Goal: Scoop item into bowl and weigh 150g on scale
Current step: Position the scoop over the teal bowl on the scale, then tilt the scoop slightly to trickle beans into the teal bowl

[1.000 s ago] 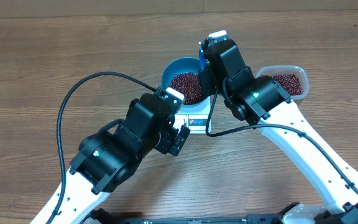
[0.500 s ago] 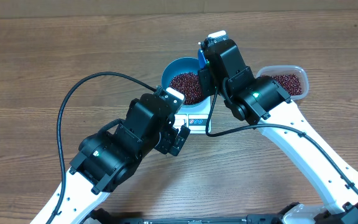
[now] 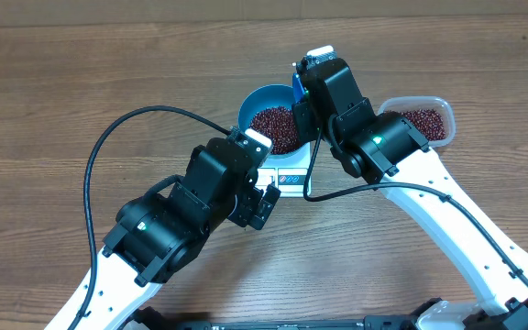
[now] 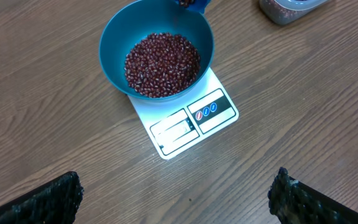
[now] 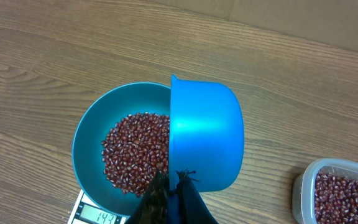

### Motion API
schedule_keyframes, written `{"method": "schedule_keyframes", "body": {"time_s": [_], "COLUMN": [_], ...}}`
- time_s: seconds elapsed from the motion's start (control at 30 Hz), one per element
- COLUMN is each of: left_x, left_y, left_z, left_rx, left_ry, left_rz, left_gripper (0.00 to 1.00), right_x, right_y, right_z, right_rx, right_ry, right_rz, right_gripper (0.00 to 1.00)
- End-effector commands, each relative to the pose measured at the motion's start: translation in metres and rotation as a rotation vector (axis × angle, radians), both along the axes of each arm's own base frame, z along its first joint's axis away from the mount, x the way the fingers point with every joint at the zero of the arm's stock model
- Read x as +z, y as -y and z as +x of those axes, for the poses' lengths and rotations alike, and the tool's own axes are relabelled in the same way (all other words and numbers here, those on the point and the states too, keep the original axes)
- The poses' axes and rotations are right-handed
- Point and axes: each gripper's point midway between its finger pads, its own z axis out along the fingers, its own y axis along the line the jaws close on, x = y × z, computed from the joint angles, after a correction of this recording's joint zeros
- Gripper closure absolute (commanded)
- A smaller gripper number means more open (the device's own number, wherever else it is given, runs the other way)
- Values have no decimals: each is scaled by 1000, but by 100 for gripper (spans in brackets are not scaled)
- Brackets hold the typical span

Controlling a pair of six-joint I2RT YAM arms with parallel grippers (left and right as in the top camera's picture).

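We see the right gripper (image 5: 171,186) clamped on a small blue scoop (image 5: 205,134) tipped on its side over the blue bowl (image 5: 86,134), which holds the beans (image 5: 135,152) and sits on the white scale (image 4: 194,118), while the left gripper (image 4: 176,186) hovers nearby, jaws wide apart.

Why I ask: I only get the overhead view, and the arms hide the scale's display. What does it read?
Observer: In the right wrist view the scale shows 143 on its display, with the bowl of beans on it.
Operator: Is the left gripper holding anything?
Observer: No. The left wrist view shows the left gripper open, its fingers wide apart over the table, short of the scale.
Operator: And the scoop?
Observer: The right gripper is shut on its handle, and the scoop hangs tipped over the bowl's rim.
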Motion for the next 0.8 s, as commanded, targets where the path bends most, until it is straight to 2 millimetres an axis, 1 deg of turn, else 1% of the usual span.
{"method": "schedule_keyframes", "body": {"time_s": [0.0, 0.63, 0.77], "left_x": [-6, -6, -6], "left_y": [1, 1, 1], "left_z": [-1, -1, -1], "left_rx": [4, 4, 4], "left_ry": [-21, -21, -21], "left_rz": [-6, -6, -6], "left_gripper": [1, 0, 1], "right_x": [24, 24, 23], "right_y": [-3, -3, -4], "right_z": [0, 0, -1], "right_rx": [8, 9, 36], "right_ry": [49, 50, 51], "right_rz": [36, 35, 13], "right_gripper": [96, 96, 96]}}
